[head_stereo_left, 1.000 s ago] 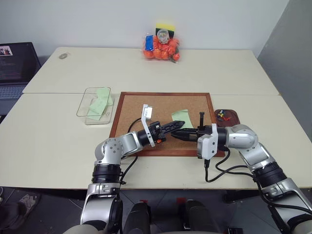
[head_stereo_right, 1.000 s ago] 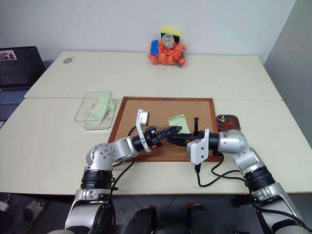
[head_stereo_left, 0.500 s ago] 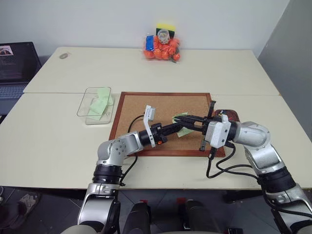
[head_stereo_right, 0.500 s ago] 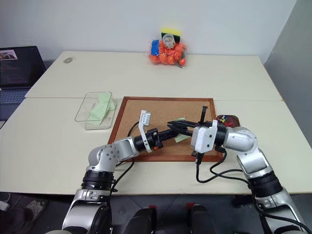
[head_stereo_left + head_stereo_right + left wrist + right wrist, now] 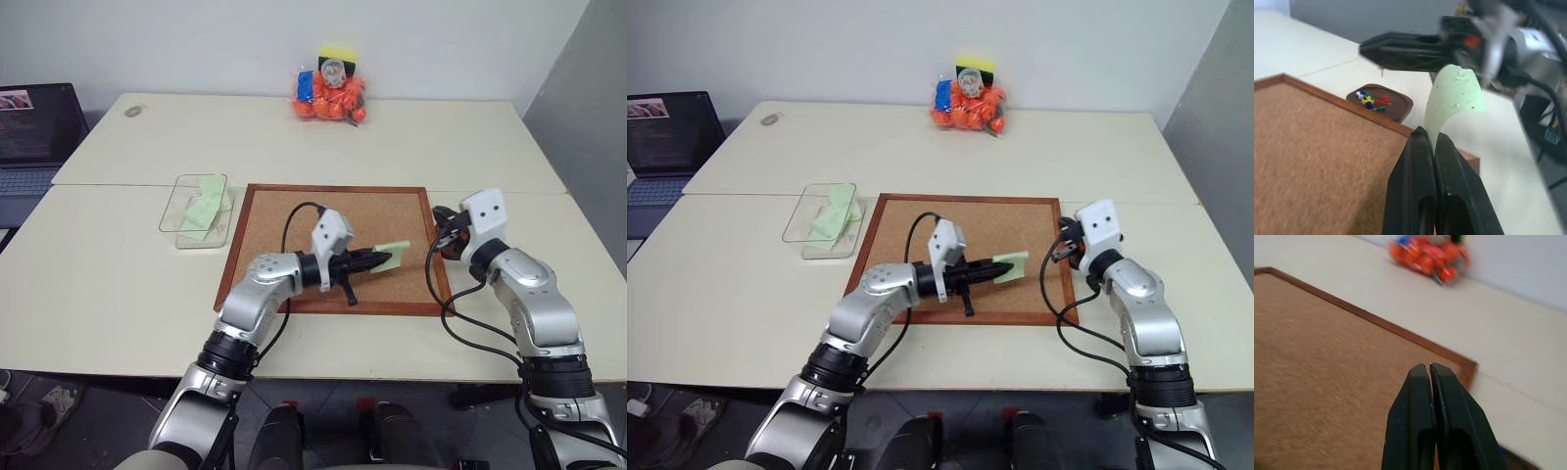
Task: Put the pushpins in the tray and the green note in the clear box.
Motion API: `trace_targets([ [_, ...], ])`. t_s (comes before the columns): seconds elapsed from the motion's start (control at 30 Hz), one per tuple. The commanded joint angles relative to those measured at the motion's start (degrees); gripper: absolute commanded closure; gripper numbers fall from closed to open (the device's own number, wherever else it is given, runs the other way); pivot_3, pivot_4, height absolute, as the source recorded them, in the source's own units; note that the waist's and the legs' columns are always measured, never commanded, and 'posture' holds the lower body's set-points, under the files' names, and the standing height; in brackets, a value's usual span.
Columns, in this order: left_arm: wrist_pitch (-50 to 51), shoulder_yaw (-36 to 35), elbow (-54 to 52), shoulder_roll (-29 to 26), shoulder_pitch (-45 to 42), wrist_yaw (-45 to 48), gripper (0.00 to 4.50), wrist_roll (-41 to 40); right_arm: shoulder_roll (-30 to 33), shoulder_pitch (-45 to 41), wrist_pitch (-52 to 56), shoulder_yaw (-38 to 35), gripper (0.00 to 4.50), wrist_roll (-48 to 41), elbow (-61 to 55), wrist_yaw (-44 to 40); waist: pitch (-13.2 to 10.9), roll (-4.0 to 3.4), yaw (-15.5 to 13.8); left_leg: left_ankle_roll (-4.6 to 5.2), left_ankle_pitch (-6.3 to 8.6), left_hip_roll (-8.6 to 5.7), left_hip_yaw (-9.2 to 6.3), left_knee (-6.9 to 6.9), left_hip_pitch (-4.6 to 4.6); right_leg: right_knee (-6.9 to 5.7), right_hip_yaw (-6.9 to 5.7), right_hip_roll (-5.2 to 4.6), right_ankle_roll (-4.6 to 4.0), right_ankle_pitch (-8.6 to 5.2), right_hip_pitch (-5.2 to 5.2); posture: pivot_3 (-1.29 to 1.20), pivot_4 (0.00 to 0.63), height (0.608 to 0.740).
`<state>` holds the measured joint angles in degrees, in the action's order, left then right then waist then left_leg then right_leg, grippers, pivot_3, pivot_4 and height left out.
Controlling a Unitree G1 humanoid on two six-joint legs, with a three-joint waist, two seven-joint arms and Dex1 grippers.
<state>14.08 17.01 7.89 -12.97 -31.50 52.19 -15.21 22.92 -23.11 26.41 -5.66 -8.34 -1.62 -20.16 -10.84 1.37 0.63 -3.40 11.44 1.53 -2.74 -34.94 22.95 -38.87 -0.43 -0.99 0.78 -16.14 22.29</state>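
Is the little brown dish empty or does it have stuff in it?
Not empty. The tray holds a small pile of pushpins, seen in the left wrist view.

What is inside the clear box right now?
The clear box holds pale green paper slips leaning against its wall; how many, and what lies under them, is covered.

Left claw clamped; right claw closed, empty.

The green note is pale mint. The tray is dark reddish-brown, its pushpins red, yellow, blue and green. The corkboard is speckled tan (framed in red-brown wood). Both grippers' fingers are black.
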Motion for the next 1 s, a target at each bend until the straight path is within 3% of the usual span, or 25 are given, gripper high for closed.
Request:
trace_targets([
  [0.03,-6.76,2.88,1.32,0.46,-2.09,0.21,4.49,5.15,-1.25,-3.63,4.24,-4.97,4.5,-1.93,2.61,4.62,0.0,0.0,0.0,0.01,0.0,0.0,0.0,0.0,0.0,0.0,0.0,0.0,0.0,0.0,0.0,0.0,0.15,0.74],
  [0.37,-10.66,3.16,4.79,0.74,-2.84,0.22,4.49,8.68,-1.92,-5.88,12.03,-10.74,4.5,-5.39,6.87,8.67,0.0,-0.01,0.37,0.03,0.02,0.03,0.0,0.02,0.04,-0.01,-0.02,0.06,0.0,-0.01,0.04,0.0,0.15,0.74],
  [0.4,-10.67,3.08,4.68,0.83,-2.73,0.29,4.5,8.63,-1.81,-5.98,12.18,-10.81,4.02,-5.53,7.01,8.74,0.0,-0.01,0.4,0.03,0.02,0.03,0.0,0.02,0.04,-0.01,-0.02,0.06,0.0,-0.01,0.04,0.0,0.15,0.74],
  [0.43,-10.69,3.0,4.61,0.88,-2.64,0.37,4.5,8.57,-1.76,-6.13,12.27,-10.89,3.94,-5.68,7.22,8.79,0.0,-0.01,0.46,0.04,0.02,0.03,0.0,0.02,0.04,-0.01,-0.02,0.07,0.0,-0.01,0.04,0.0,0.15,0.74],
  [0.87,-9.76,2.08,4.16,1.19,-2.44,0.98,4.5,7.97,-0.85,-6.95,12.06,-10.69,0.89,-6.68,7.73,8.79,0.0,-0.01,1.03,0.04,0.02,0.04,-0.01,0.02,0.04,-0.02,-0.02,0.1,0.01,-0.01,0.04,0.0,0.15,0.74],
  [1.0,-9.3,1.29,4.0,1.25,-2.56,0.39,4.5,7.84,-0.34,-5.74,12.07,-9.42,0.05,-9.51,4.05,3.9,0.0,-0.01,1.03,0.04,0.01,0.04,-0.01,0.02,0.04,-0.01,-0.03,0.1,0.01,-0.01,0.04,0.0,0.15,0.74],
])
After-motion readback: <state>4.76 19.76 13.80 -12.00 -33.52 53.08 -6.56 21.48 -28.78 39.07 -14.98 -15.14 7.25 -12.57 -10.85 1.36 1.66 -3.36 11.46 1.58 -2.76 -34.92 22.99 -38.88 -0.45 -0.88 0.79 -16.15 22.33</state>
